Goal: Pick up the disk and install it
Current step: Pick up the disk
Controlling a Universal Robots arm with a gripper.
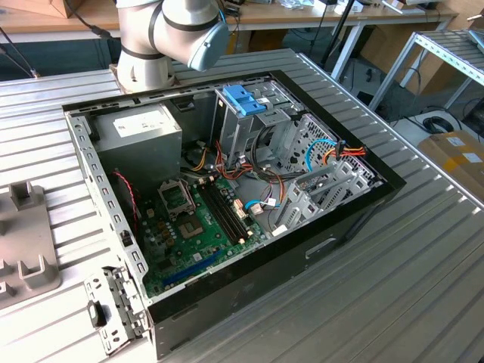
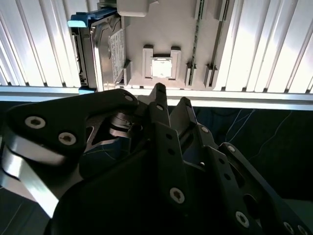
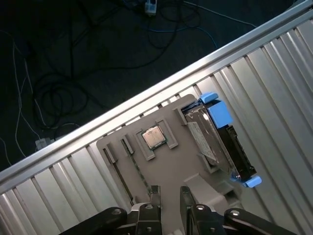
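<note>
Two fingertips of the gripper [image 3: 171, 193] are held a narrow gap apart, with nothing between them, above the grey fixture [image 3: 171, 166]. The disk [image 3: 210, 142] is stood on edge in a slot at the fixture's side, beside a seated processor chip [image 3: 153, 137] and apart from the fingers. In the exterior view the fixture lies at nine o'clock from the open computer case [image 1: 249, 280]. The disk is judged rigid, dense, smooth-faced and shock-sensitive. It is best pinched across its flat faces at the exposed edge.
</note>
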